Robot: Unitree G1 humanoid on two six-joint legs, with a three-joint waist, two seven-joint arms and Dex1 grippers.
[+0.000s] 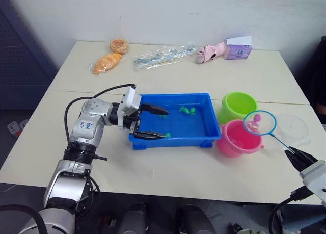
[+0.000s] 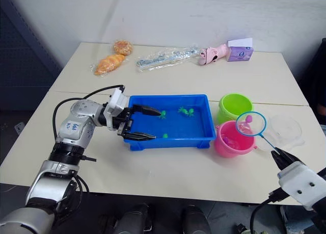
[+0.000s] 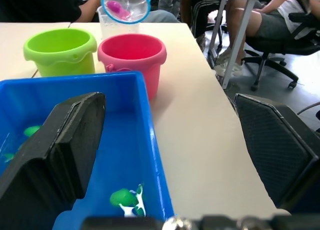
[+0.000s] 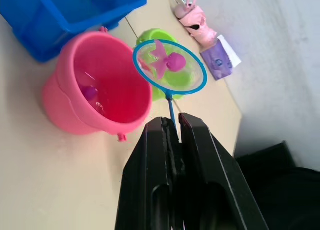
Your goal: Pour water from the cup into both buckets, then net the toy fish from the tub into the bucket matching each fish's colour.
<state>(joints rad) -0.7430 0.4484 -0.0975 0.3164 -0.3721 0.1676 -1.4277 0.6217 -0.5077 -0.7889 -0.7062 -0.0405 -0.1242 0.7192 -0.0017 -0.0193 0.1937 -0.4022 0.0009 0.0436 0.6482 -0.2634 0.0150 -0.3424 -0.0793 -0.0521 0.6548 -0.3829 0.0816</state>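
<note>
Black-fingered right end effector [image 4: 172, 135] clamps the thin-handled blue-ringed net [image 4: 170, 67], carrying a pink toy fish [image 4: 170, 62] above the pink plastic bucket [image 1: 237, 138]. Left end effector [image 1: 153, 123], jaws spread, straddles the blue rectangular tub [image 1: 175, 140] wall. Green fish [image 1: 187, 110] await netting; lime bucket [image 1: 238, 105] beyond.

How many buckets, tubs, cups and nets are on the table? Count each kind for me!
Small round plastic buckets: 2, the lime green bucket and the pink bucket
Shallow bright blue plastic tub: 1
Wide clear plastic cup: 1
Round scoop net with a light blue ring: 1
Total: 5
</note>
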